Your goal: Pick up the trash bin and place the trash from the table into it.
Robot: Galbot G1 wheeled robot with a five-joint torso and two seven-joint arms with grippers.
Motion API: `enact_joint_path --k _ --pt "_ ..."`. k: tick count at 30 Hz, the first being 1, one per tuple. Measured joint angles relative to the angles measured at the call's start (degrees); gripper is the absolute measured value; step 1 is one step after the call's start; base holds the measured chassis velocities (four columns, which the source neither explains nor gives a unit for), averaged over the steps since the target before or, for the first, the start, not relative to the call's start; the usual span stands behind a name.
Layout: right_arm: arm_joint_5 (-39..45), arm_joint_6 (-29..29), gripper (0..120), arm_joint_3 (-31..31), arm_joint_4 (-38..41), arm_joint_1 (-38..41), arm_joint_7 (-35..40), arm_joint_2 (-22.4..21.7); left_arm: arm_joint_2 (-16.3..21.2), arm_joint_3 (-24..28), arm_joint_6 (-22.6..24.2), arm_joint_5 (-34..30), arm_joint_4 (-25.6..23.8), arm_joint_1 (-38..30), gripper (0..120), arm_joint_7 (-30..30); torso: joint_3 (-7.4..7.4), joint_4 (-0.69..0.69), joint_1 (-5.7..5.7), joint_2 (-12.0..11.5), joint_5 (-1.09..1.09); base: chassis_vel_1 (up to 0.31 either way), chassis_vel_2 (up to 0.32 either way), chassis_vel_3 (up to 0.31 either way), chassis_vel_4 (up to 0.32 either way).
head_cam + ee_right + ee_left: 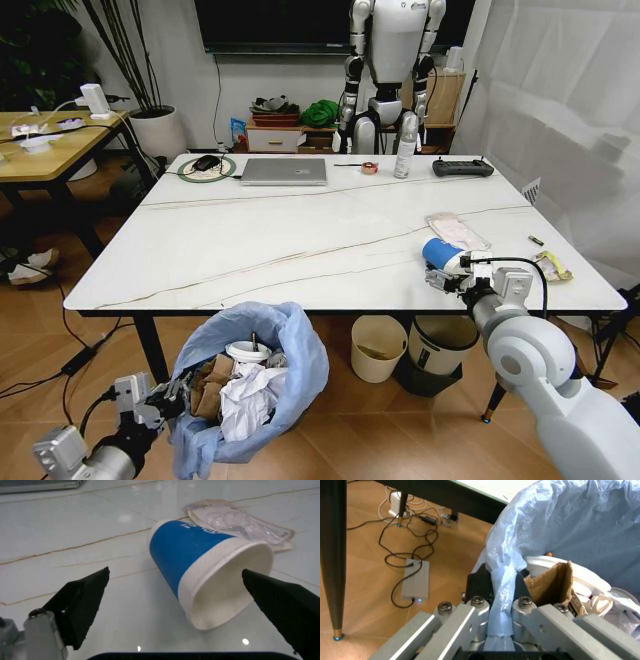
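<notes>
Right gripper point(182, 603) (open) straddling paper cup point(210, 581)

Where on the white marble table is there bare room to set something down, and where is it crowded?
Bare: the broad middle and left of the white marble table, in front of the silver laptop. Crowded: the right front, where the open right gripper straddles the tipped blue-white paper cup beside the flat plastic packet, and the back edge with the clear spray bottle.

White marble table point(300, 240), laptop point(284, 171), spray bottle point(405, 146), blue paper cup point(440, 253), plastic packet point(456, 231)
</notes>
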Motion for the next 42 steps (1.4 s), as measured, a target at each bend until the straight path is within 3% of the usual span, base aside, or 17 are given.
enact_joint_path --k 4,7,13,14,16,22,26,36,42 --pt "0.46 1.14 86 -0.34 -1.18 0.83 -1.98 0.24 -0.17 -0.05 0.0 0.06 -0.12 0.06 0 0.0 0.0 0.0 0.0 0.0 -0.01 0.0 0.0 0.0 0.0" --pt "0.54 2.24 69 -1.25 -2.68 1.56 -3.39 0.52 -0.54 -0.16 -0.04 0.15 -0.14 0.14 0 0.0 0.0 0.0 0.0 0.0 -0.01 0.0 0.0 0.0 0.0" --pt "0.12 2.75 53 -2.17 -3.58 2.15 -4.14 0.73 -0.82 -0.18 -0.07 0.23 -0.14 0.16 0 0.0 0.0 0.01 0.0 0.0 -0.01 0.0 0.0 0.0 0.0" --pt "-0.08 2.9 45 -2.43 -3.84 2.26 -4.44 0.76 -0.83 -0.22 -0.07 0.23 -0.15 0.14 0 0.0 0.0 0.0 0.0 0.0 -0.01 0.0 0.0 0.0 0.0" --pt "-0.18 2.96 43 -2.5 -3.93 2.28 -4.54 0.77 -0.83 -0.23 -0.07 0.22 -0.14 0.14 0 0.0 0.0 0.0 0.0 0.0 -0.01 0.0 0.0 0.0 0.0" --pt "-0.93 3.7 15 -2.82 -4.7 2.38 -5.59 0.85 -0.82 -0.45 -0.07 0.18 -0.14 0.16 0 0.0 0.0 0.0 0.0 0.0 -0.01 0.0 0.0 0.0 0.0" --pt "-1.19 4.56 4 -3.13 -4.61 2.38 -6.4 0.71 -0.77 -0.49 -0.08 0.07 -0.14 -0.01 0 -0.06 0.0 0.0 0.0 0.0 -0.01 0.0 0.0 0.0 0.0" --pt "-1.17 6.11 0 -3.24 -3.3 2.38 -8.31 -0.13 -0.89 -0.23 -0.07 0.04 -0.07 -0.02 0 -0.17 0.0 0.0 0.0 0.0 0.01 0.0 0.0 0.0 0.0" --pt "4.58 8.78 0 -5.41 8.39 2.61 -14.75 -5.06 -0.92 0.08 -0.06 0.34 0.26 0.77 0 -0.32 0.0 0.0 0.0 0.0 -0.03 0.0 0.0 0.0 0.0"
